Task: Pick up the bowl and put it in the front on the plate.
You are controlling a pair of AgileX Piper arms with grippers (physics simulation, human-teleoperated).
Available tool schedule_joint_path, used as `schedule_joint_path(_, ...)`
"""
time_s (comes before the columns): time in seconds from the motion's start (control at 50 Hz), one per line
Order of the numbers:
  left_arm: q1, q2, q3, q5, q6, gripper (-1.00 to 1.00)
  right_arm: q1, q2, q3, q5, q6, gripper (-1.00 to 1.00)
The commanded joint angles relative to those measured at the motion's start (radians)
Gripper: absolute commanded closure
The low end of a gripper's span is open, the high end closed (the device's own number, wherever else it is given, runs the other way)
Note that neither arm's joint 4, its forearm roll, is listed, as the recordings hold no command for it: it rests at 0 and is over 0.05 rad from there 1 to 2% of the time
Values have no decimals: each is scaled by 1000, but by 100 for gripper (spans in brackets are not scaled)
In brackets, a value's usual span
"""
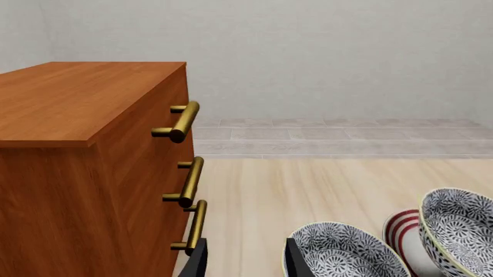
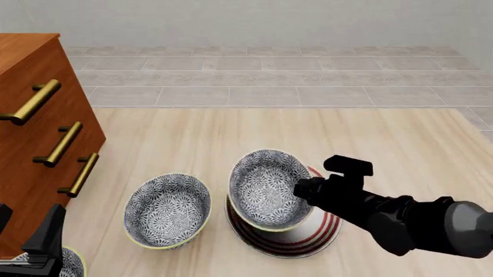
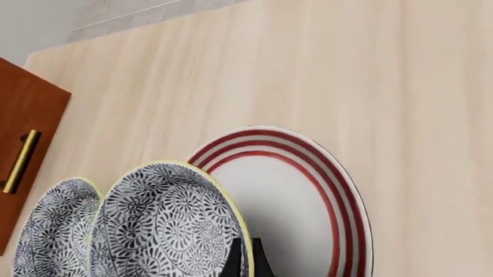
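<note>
**Bowl over the plate, right pincer on its rim**

I've got the bowl [image 2: 268,189] right where I can see it: deep and round, packed with a blue-grey and white floral pattern inside, a pale yellow rim running round the top. It sits tilted over the plate [image 2: 317,231], leaning toward the camera in the front view; whether its base touches the plate I cannot tell. The plate is wide, flat and white, with concentric red rings near its edge, showing on the bowl's right side.

My right pincer [image 2: 302,190] is clamped on the bowl's right rim; in the right wrist view the dark fingertips [image 3: 245,258] pinch the yellow edge together.

Just beside it to the left, a second bowl [image 2: 168,210] of the same pattern rests on the pale wooden counter [image 2: 400,150]. A third bowl [image 2: 69,262] peeks in at the lower left corner.

My left pincer [image 1: 242,257] hangs low at the left with its fingers apart, gripping nothing. Beyond it stands a brown wooden drawer cabinet [image 2: 31,144] with brass handles [image 2: 62,144].
</note>
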Motion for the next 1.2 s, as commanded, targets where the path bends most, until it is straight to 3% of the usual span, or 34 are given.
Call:
schedule_joint_path(0.02, 0, 0, 0, 0, 0, -100, -18, 16, 24, -32, 19, 100)
schedule_joint_path(0.2, 0, 0, 0, 0, 0, -100, -23, 38, 58, -66, 42, 100)
schedule_joint_path(0.74, 0, 0, 0, 0, 0, -100, -85, 64, 47, -68, 11, 100)
schedule_joint_path(0.76, 0, 0, 0, 0, 0, -100, -89, 70, 41, -60, 2, -100)
schedule_joint_path(1.04, 0, 0, 0, 0, 0, -100, -96, 10, 20, -20, -42, -100)
schedule_joint_path(1.12, 0, 0, 0, 0, 0, -100, -117, -44, 7, 7, -94, -100)
schedule_joint_path(1.2, 0, 0, 0, 0, 0, -100, -128, -90, 1, 21, -109, -100)
